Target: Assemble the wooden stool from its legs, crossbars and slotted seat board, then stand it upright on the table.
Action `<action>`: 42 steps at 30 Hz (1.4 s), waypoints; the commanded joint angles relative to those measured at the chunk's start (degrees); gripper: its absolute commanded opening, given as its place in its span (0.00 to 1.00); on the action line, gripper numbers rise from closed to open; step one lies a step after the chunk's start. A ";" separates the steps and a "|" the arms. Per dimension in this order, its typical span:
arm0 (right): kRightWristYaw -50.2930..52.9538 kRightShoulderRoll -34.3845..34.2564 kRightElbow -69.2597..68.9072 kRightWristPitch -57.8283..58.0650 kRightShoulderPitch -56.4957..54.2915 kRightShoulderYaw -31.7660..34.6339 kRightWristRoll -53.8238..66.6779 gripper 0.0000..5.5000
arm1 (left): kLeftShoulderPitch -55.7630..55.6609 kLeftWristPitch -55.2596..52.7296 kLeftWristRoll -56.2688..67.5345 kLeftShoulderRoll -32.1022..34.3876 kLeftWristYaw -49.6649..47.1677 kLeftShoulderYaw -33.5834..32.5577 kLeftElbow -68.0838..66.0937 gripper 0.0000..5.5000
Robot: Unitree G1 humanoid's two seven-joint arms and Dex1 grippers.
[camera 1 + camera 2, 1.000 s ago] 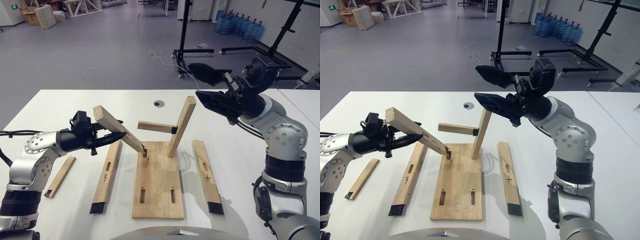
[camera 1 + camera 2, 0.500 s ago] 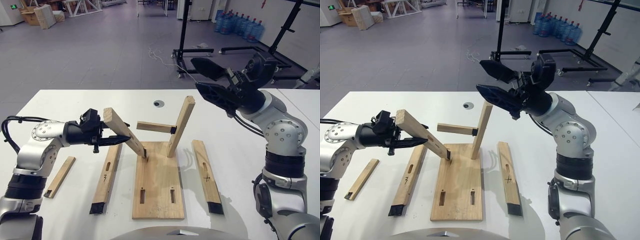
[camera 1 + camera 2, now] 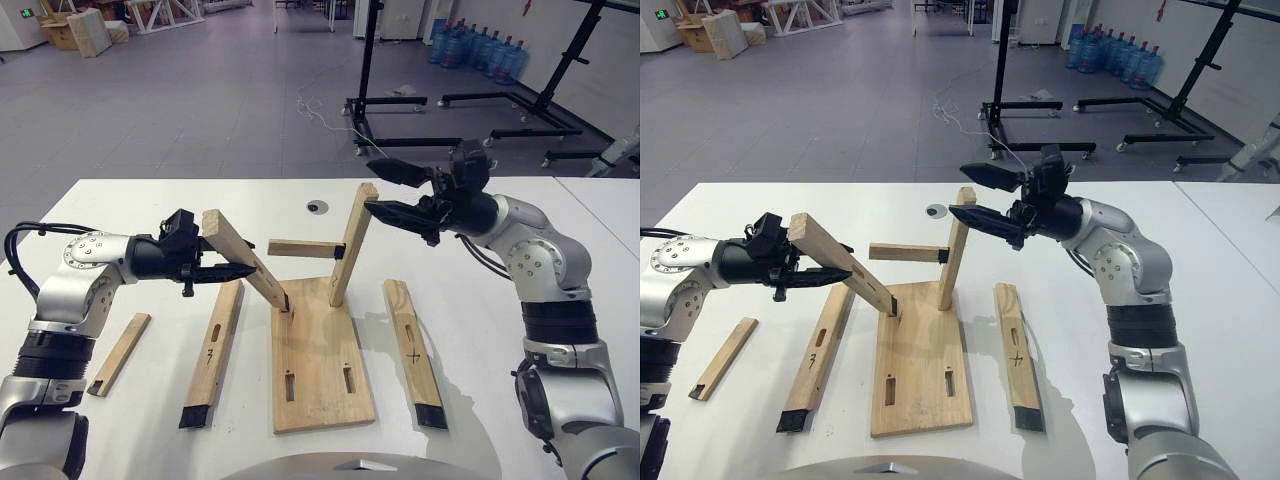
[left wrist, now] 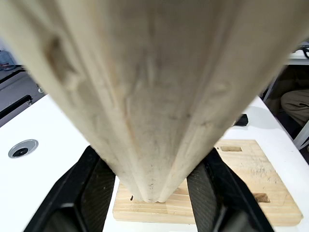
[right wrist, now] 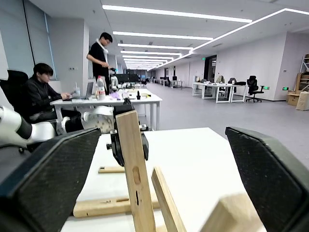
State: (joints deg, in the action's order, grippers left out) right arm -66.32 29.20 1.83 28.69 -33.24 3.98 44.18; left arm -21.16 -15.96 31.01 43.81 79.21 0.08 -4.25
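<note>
Now the left gripper (image 3: 240, 268) is squeezing the leaning leg (image 3: 225, 235), whose foot is sitting in the seat board's (image 3: 320, 380) far slot, while the right gripper (image 3: 369, 186) is hanging wide open just short of the standing leg's (image 3: 345, 250) top, so tipping the leaning leg up slowly is probably looking best.

Silver arms (image 3: 72, 292), black cables (image 3: 22, 229), black left pincer (image 3: 243, 261) and right pincer (image 3: 372, 186).

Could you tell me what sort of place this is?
Probably an open-plan lab or workshop hall: the white table stands on a wide grey floor, with black metal frames and water jugs behind, and office desks farther off.
</note>
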 commanded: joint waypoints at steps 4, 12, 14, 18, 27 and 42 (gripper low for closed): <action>-1.57 -0.16 0.01 -2.30 -0.98 -0.82 -2.99 0.86 | -3.40 -4.36 -0.09 0.75 -0.56 -0.26 -0.40 0.36; -4.78 0.10 1.89 -4.29 -2.61 -3.12 -6.45 0.86 | -2.39 -5.21 -0.65 -0.61 -0.55 0.29 -2.67 0.36; -5.01 -0.53 2.82 -4.31 -3.82 -2.64 -6.18 0.86 | -2.23 -5.56 -0.41 -0.60 -0.12 0.37 -2.85 0.36; -5.13 -1.75 6.07 -6.43 -7.20 -1.77 -6.94 0.86 | -1.92 -5.98 -0.32 -1.00 0.22 0.92 -2.76 0.36; -9.41 -1.51 15.43 -12.34 -9.16 -5.74 -14.08 0.86 | -1.45 -7.07 0.02 -1.14 1.02 2.09 -1.94 0.36; -15.18 1.25 13.06 -13.13 -4.85 -11.17 -17.88 0.86 | -0.37 -7.63 -1.95 -3.37 -0.94 4.07 -7.17 0.36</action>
State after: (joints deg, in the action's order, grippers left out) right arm -80.15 30.59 14.93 13.41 -41.03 -4.49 27.82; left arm -23.63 -22.11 32.45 41.38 78.61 0.92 -9.19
